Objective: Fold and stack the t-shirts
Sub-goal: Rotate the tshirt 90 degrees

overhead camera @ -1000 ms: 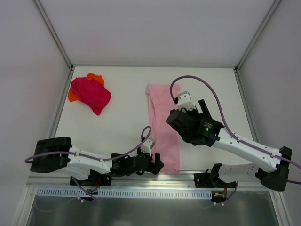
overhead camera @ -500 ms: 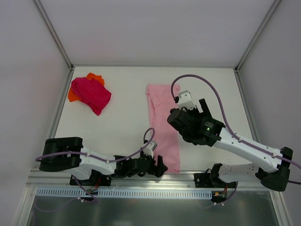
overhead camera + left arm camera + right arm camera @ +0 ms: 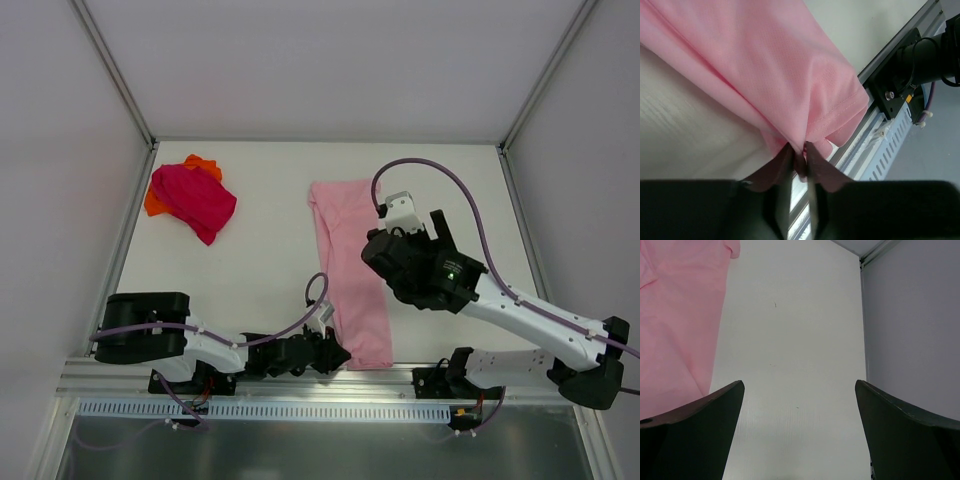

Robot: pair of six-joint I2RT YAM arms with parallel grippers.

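The pink shirt (image 3: pixel 345 260) lies as a long narrow strip down the middle of the table (image 3: pixel 265 260), running top to bottom in the overhead view. It looks folded lengthwise already, so I'd judge the next fold is end to end. That explains the left gripper (image 3: pixel 335 352) sitting low at bottom centre, right at the strip's near end: in its wrist view the fingers (image 3: pixel 777 195) are pinched almost together on a tuck of the hem, with cloth bunched between them. The right gripper (image 3: pixel 412 232) hangs beside the strip's right edge at mid-frame, jaws wide apart and holding nothing — just bare table between them in its own view, shirt off to the left. The magenta shirt (image 3: pixel 195 200) lies crumpled over the orange shirt (image 3: pixel 203 163) at upper left — well apart.
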